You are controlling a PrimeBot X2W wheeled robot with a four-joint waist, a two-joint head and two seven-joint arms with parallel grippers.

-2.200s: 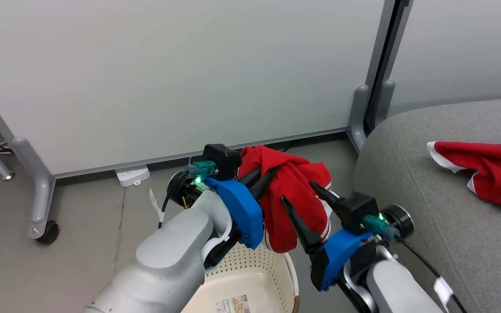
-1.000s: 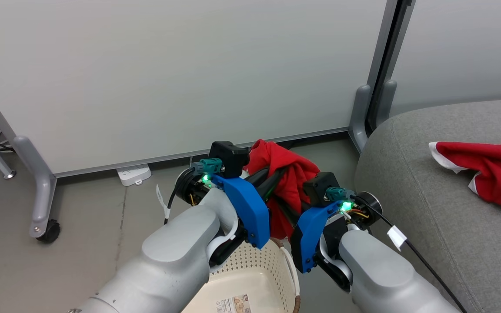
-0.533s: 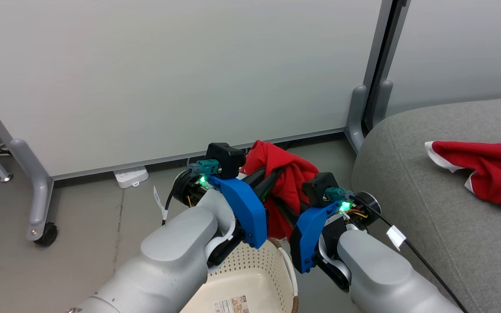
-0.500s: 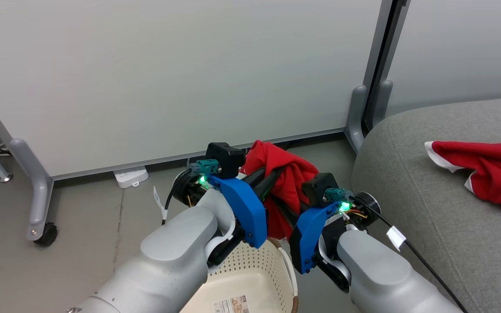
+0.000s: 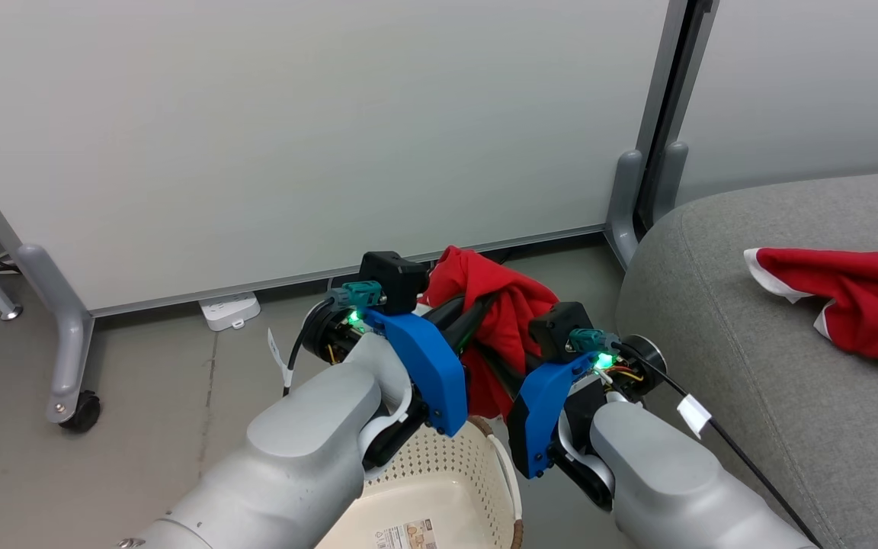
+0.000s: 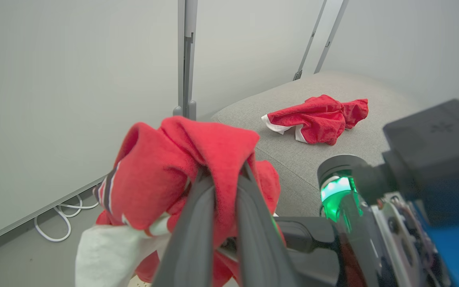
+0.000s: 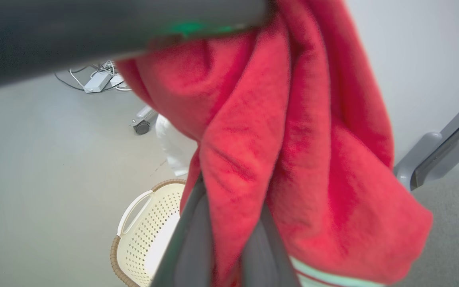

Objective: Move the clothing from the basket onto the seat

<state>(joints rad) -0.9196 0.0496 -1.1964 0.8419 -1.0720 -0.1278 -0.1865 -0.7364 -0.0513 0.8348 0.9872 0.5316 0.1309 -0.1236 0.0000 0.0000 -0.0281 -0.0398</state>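
Note:
A bunched red garment [image 5: 504,313] with white trim hangs in the air above the cream basket [image 5: 439,488]. My left gripper [image 5: 477,309] is shut on its upper fold, seen close in the left wrist view [image 6: 223,183]. My right gripper [image 5: 496,362] is shut on the same garment lower down; the right wrist view shows red cloth [image 7: 277,131] pinched between its fingers [image 7: 197,235]. The basket [image 7: 146,231] stands on the floor below, with only a label showing in its visible part. A second red garment [image 5: 858,301] lies crumpled on the grey seat [image 5: 751,343], and in the left wrist view this second garment [image 6: 317,119] sits on the seat [image 6: 293,155].
A white partition panel [image 5: 294,130] on grey wheeled legs [image 5: 65,343] stands behind the basket. A white power strip [image 5: 229,307] and cables lie on the grey floor at its foot. The seat fills the right side.
Since 2.2 s ago my right gripper, then open beside the garment, has swung in and shut on it. The last half second shows almost no movement.

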